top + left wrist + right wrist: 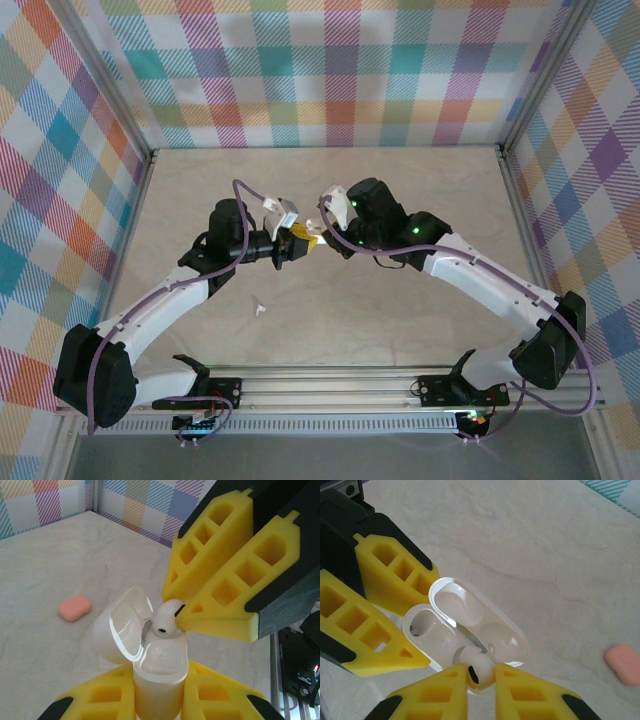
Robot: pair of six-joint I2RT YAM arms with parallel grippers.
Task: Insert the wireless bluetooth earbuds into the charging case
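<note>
Two arms are seen meeting above the middle of the pale, marbled worktop (400,180), their tips almost touching. The left pincer (160,682) is closed on the white charging case (160,665), which is gripped by its lower body between the two yellow fingers and held upright with its mouth facing up. The lid (122,630) is hinged open and is tipped back to the left side in the left wrist view, so that its glossy inner face is shown. The right pincer (481,672) is closed on one white earbud (475,665), which is pinched between the tips of its yellow fingers. That earbud is placed at the mouth of the case, its rounded head sticking up from the well nearest the right pincer; whether it is fully seated cannot be told. The other well (422,625) is seen empty. The fingers of the two pincers are set nearly at right angles to each other, just beside one another around the case but not touching. A closed pink case (75,607) is laid flat on the worktop, well apart from the held case. A small white item (260,308) is seen lying on the worktop near the left arm, too small to be identified. The worktop is enclosed by plaid-patterned walls (330,70).
</note>
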